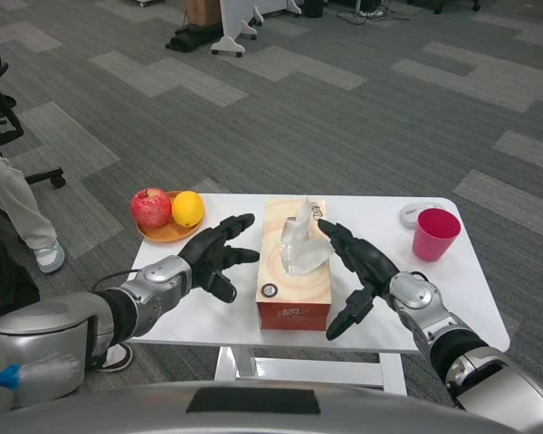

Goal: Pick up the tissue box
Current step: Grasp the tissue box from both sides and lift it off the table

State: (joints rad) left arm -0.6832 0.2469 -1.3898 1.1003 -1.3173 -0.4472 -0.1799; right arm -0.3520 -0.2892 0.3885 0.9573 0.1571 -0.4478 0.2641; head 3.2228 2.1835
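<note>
I look down over a white desk (452, 298) with my two silver forearms reaching in from below. The tissue box (294, 276) lies at the centre of the desk, long side running away from me, tan on top and orange-red on the end facing me, with a white tissue (303, 240) standing up from its slot. My left robot hand (215, 256) hovers just beside the box at its nine o'clock, fingers spread wide and pointing toward it, holding nothing. My right robot hand (357, 271) is just beside the box at three o'clock, also spread wide and empty, its upper fingers reaching near the tissue; I cannot tell whether any finger touches the box. I judge the two hands flank the box because it is too broad for one hand, so pressing both long sides together is the likely way to lift it. At ten o'clock from the box an orange plate (167, 232) carries a red apple (150, 207) and a yellow lemon (187, 209). At two o'clock stands a pink cup (434, 234), with a small round white object (413, 214) just beside it. A person's leg and shoe (23, 217) show at the far left, beside a black office chair (0, 113).
</note>
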